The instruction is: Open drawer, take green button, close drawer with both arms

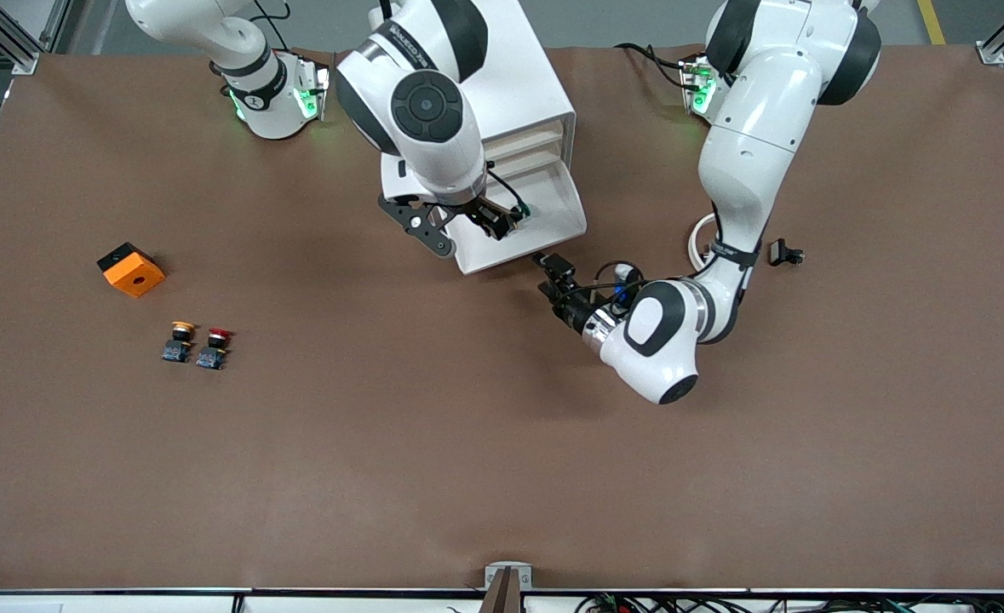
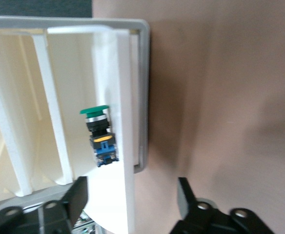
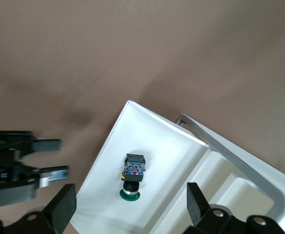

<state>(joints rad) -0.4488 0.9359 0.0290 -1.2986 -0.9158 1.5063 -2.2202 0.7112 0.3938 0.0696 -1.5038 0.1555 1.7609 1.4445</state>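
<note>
The white cabinet (image 1: 523, 102) has its bottom drawer (image 1: 565, 223) pulled out toward the front camera. The green-capped button (image 3: 132, 178) lies on its side on the drawer floor; it also shows in the left wrist view (image 2: 99, 135). My right gripper (image 1: 497, 223) hangs open over the drawer, with its fingers (image 3: 63, 205) spread to either side of the button and above it. My left gripper (image 1: 554, 274) is open and empty, low by the drawer's front corner at the left arm's end. It also shows in the right wrist view (image 3: 47, 158), apart from the drawer. The cabinet's grey rim (image 3: 230, 151) is free.
An orange block (image 1: 131, 269), a yellow-capped button (image 1: 180, 339) and a red-capped button (image 1: 214, 346) stand toward the right arm's end of the table. A small black part (image 1: 785, 253) and a white curved piece (image 1: 699, 243) lie by the left arm.
</note>
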